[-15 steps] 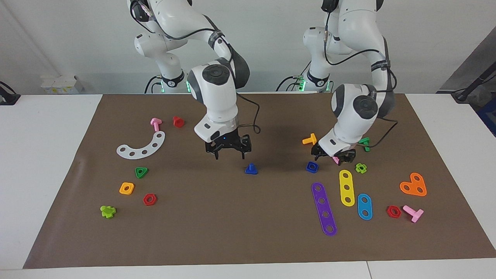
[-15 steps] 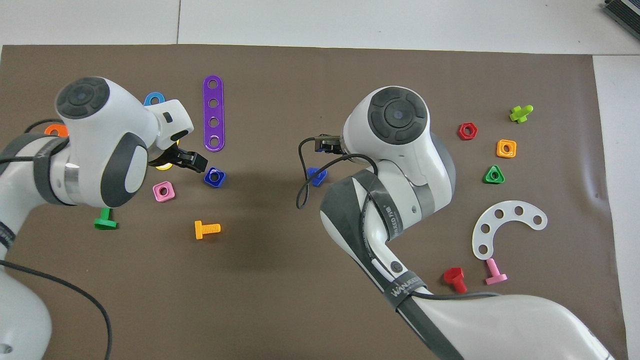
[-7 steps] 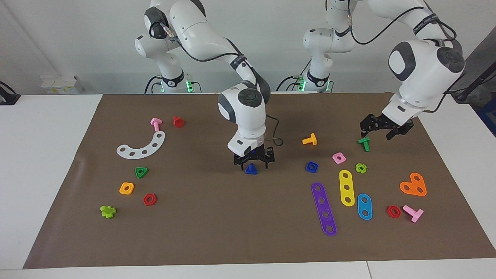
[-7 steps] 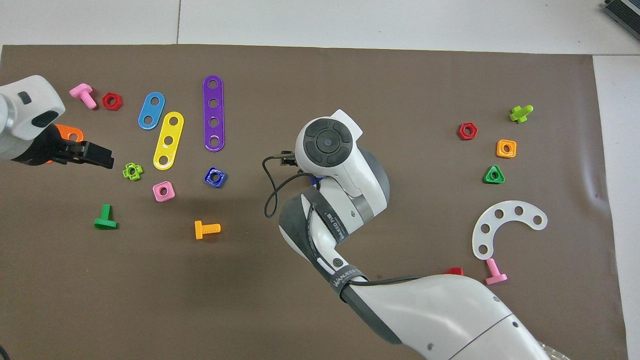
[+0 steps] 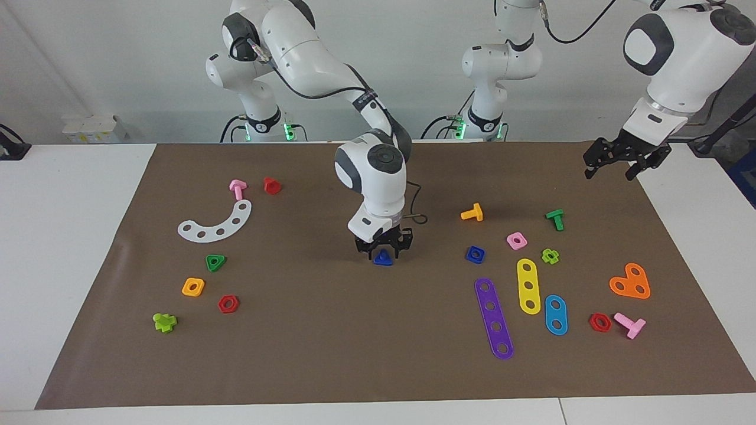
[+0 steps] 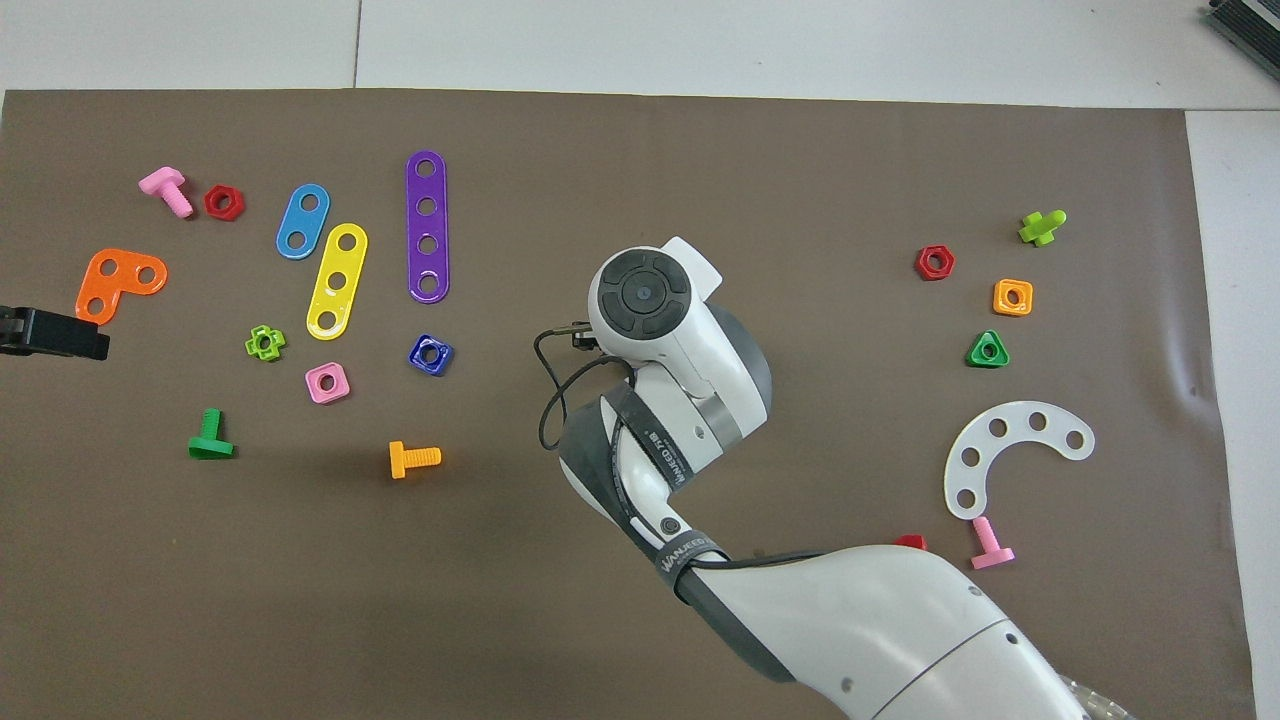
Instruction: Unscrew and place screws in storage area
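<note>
The dark-blue screw [image 5: 383, 257] stands head-down on the brown mat at mid table. My right gripper [image 5: 384, 251] is down at the mat around it, and the screw shows at its tip. In the overhead view the right arm's hand [image 6: 645, 295] hides the screw. My left gripper [image 5: 617, 159] is open and empty, raised over the mat's edge at the left arm's end; only its tip shows in the overhead view [image 6: 55, 335]. The storage area [image 5: 266, 254] is the mat stretch with the white curved strip [image 5: 215, 223], toward the right arm's end.
A blue square nut [image 5: 475, 254], pink nut [image 5: 516, 240], orange screw [image 5: 472, 213], green screw [image 5: 555, 219] and purple [image 5: 494, 319], yellow [image 5: 528, 285] and blue [image 5: 556, 314] strips lie toward the left arm's end. Green, orange and red nuts lie near the white strip.
My right gripper has moved over and come down around the dark-blue screw. My left arm has lifted away from the blue and pink nuts toward its own end of the table.
</note>
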Motion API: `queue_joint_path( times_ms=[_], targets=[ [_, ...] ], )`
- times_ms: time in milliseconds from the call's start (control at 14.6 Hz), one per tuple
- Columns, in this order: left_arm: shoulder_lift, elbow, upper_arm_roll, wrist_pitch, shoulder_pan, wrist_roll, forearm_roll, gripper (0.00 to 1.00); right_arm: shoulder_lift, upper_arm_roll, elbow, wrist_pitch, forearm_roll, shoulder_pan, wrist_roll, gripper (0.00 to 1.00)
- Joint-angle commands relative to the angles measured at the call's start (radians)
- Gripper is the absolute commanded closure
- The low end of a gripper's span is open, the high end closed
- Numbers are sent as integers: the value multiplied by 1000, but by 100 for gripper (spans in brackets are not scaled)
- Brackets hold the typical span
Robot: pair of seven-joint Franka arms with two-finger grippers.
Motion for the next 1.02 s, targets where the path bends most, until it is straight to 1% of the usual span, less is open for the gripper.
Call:
queue_joint_path(
  times_ms=[0, 68, 205, 410, 478, 546, 615, 683, 820, 888, 956],
  targets=[
    [-11, -3, -10, -5, -11, 3, 28, 0, -19, 1, -41, -3, -7, 2, -8, 37],
    [-9, 5, -12, -4, -11, 2, 28, 0, -22, 1, -48, -2, -7, 3, -8, 41],
    [-8, 3, -16, 12, -13, -1, 28, 0, -22, 1, -48, 1, -2, 2, -8, 43],
    [-1, 8, -22, 22, -31, -12, 28, 0, -22, 1, -48, 1, 1, 3, -8, 52],
    [8, 38, -22, 24, -36, -32, 26, 0, -22, 1, -48, 3, 3, 3, -8, 59],
    [26, 75, -29, 10, -45, -64, 28, 0, -22, 1, -48, 3, 4, 3, -8, 73],
    [37, 109, -53, -11, -44, -110, 25, 0, -22, 1, -45, 5, 4, 3, -5, 93],
    [49, 149, -68, -42, -39, -133, 26, 0, -21, 1, -40, 9, 4, 5, 3, 100],
    [78, 213, -85, -132, -37, -146, 26, 0, -22, 1, -29, 8, 9, 9, 17, 100],
    [80, 239, -108, -149, -13, -153, 26, 0, -22, 1, -26, 8, 9, 5, 18, 100],
    [72, 243, -151, -151, 31, -153, 25, 0, -22, 1, -14, 5, 12, 2, 21, 100]
  ],
)
